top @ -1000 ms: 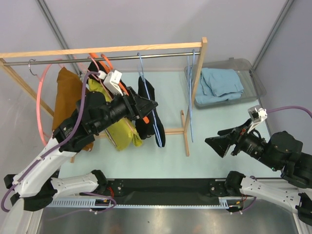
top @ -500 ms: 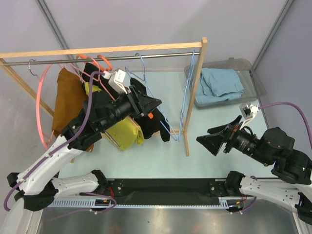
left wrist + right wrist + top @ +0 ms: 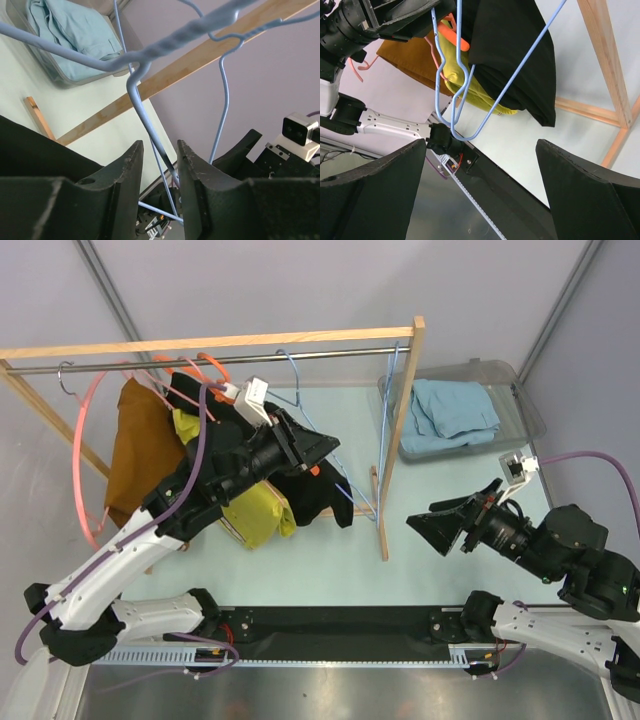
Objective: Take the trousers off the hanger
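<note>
The black trousers (image 3: 318,492) hang folded over a light blue wire hanger (image 3: 345,495) below the rail, swung out to the right. My left gripper (image 3: 326,446) reaches in at the top of them. In the left wrist view its jaws (image 3: 159,146) stand narrow around the hanger's wire (image 3: 144,114), with a gap still showing beside the wire. My right gripper (image 3: 422,527) hovers right of the rack's post, open wide and empty. Its wrist view looks at the trousers (image 3: 512,47) and the hanger's lower loop (image 3: 487,116) from between its fingers (image 3: 481,144).
A wooden rack (image 3: 250,340) with a metal rail also carries a brown garment (image 3: 135,440), a yellow garment (image 3: 255,518), orange and pink hangers (image 3: 84,465) and bare blue hangers (image 3: 384,455) by its right post (image 3: 405,390). A clear bin (image 3: 520,400) holds folded blue cloth.
My left gripper moved slightly right and its jaws narrowed around the hanger wire. The hanger and trousers swung right. My right gripper shifted slightly left.
</note>
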Robot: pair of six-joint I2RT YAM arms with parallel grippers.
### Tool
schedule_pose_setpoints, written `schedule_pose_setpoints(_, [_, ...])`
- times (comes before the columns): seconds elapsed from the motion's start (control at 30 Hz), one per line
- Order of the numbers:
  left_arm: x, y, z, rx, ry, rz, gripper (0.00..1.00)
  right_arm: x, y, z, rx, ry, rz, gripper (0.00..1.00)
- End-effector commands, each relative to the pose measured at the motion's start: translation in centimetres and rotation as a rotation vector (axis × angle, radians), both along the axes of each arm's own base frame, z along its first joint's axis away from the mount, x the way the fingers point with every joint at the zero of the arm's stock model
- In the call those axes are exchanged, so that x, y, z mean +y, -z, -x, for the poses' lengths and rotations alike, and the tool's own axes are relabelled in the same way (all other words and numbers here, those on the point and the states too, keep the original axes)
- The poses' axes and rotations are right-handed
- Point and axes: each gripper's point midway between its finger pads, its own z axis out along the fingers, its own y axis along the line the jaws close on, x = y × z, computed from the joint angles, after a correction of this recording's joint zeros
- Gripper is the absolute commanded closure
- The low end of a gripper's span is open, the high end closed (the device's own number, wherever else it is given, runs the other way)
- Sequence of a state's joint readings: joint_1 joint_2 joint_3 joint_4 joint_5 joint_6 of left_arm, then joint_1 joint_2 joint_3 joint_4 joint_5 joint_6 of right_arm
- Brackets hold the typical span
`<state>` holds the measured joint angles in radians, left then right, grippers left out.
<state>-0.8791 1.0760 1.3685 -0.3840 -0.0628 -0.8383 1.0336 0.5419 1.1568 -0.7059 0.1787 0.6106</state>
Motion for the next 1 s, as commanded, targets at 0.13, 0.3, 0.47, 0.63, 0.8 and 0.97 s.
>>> schedule_pose_setpoints(0.13, [0.1, -1.0, -0.3, -0.017, -0.034, 0.051, 0.71, -0.5, 0.1, -0.3, -0.001, 0.030, -0.012, 0.03])
schedule_pose_setpoints(0.3, [0.0, -1.0, -0.4, -0.026, -0.032, 0.060, 0.71, -0.1, 0.3, -0.2, -0.006, 0.011, -0.008, 0.03])
schedule_pose_setpoints(0.47, [-0.1, -1.1, -0.7, -0.023, -0.047, 0.077, 0.71, -0.2, 0.1, -0.2, -0.013, 0.012, -0.014, 0.03])
schedule_pose_setpoints(0.63, [-0.5, -2.2, -1.0, -0.059, -0.041, 0.091, 0.91, 0.0, 0.1, -0.1, -0.008, 0.007, -0.016, 0.03])
schedule_pose_setpoints(0.8, [-0.7, -2.8, -0.3, -0.081, -0.002, 0.104, 1.00, -0.1, 0.4, -0.1, -0.009, 0.006, -0.003, 0.03])
schedule_pose_setpoints(0.97, [-0.3, -4.1, 0.7, -0.131, 0.035, 0.122, 1.00, -0.1, 0.1, 0.1, -0.018, -0.005, -0.008, 0.03])
